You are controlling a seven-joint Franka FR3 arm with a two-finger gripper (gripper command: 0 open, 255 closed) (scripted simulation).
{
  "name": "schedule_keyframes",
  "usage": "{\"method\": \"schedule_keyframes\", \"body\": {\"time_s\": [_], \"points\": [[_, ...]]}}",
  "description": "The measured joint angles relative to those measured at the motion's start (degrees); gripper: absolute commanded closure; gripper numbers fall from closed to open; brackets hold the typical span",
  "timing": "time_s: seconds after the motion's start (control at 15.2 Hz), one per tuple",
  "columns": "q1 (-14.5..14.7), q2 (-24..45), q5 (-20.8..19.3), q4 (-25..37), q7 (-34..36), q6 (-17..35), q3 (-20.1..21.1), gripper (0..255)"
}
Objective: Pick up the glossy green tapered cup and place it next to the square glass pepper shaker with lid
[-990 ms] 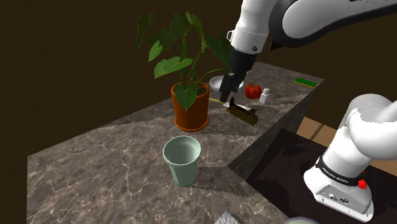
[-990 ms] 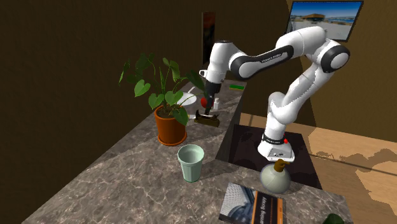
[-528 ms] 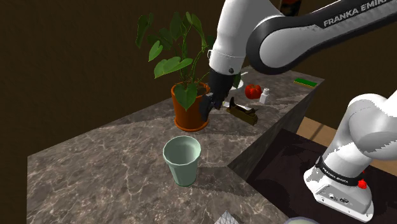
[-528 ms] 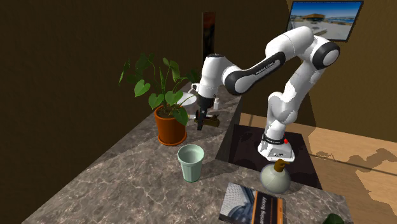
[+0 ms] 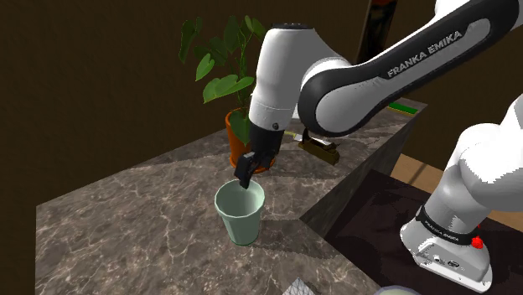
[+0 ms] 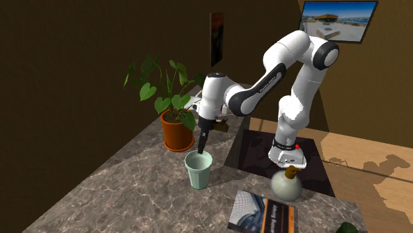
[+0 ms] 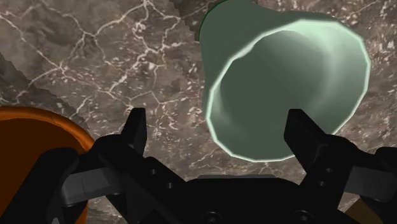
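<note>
Green cup (image 5: 240, 211): upright on bench (image 5: 126, 209), frame centre, ungrasped; jaws spread wide above rim. Lift and placing outstanding.

Potted plant (image 5: 220, 84) in orange pot (image 6: 176, 134) stands on dark marbled tabletop (image 5: 126, 209). Book (image 6: 261, 213) lies at tabletop's near end. Round grey vase (image 6: 287, 187) near book.

Dim overall, with dark brown walls. The white arm (image 5: 285, 75), toward two o'clock in the shoulder view, is brightest; the green cup (image 5: 240, 211) has a pale, gleaming rim.
</note>
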Motion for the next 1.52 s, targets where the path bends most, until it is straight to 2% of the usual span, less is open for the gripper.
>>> {"method": "schedule_keyframes", "body": {"time_s": [0.4, 0.79, 0.86, 1.52], "points": [[-0.38, 4.12, -2.26, -0.84, 1.82, 4.66, 1.0, 0], [-0.41, 4.56, -2.52, -1.08, 1.99, 5.35, 1.07, 0], [-0.41, 4.56, -2.52, -1.08, 1.99, 5.35, 1.07, 255], [-0.43, 4.55, -2.52, -1.06, 2.0, 5.37, 1.05, 255]]}}
